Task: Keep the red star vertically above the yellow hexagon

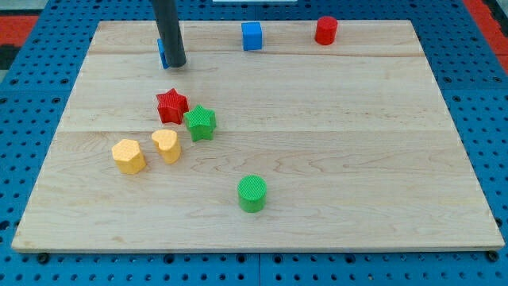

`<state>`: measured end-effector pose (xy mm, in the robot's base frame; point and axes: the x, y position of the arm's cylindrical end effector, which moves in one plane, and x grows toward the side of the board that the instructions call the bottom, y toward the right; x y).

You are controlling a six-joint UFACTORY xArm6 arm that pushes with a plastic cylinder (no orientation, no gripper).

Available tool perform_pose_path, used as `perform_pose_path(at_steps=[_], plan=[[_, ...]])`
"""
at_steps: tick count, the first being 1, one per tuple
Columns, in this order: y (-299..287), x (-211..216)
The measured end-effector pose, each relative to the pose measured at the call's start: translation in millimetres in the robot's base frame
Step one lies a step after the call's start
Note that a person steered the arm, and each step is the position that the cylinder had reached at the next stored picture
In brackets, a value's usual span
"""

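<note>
Eight blocks dot the board as my tip stands near the top edge, touching nothing but hiding part of a blue block.
Red star sits up-right of the yellow hexagon, toward the left edge; next, likely a leftward nudge. No gripper fitted.

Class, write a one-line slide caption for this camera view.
My tip at the board's top, above the red star, which sits up-right of the yellow hexagon.
</note>
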<state>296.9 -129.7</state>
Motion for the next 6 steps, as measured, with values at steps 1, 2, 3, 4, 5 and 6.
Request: perform_pose_path(at_steps=[1,2,3,4,5,6], plan=[[1.3,1.2],[52.0,8.4],[84.6,53.8],[72.2,87.0],[44.1,95.7],[38.4,112.0]])
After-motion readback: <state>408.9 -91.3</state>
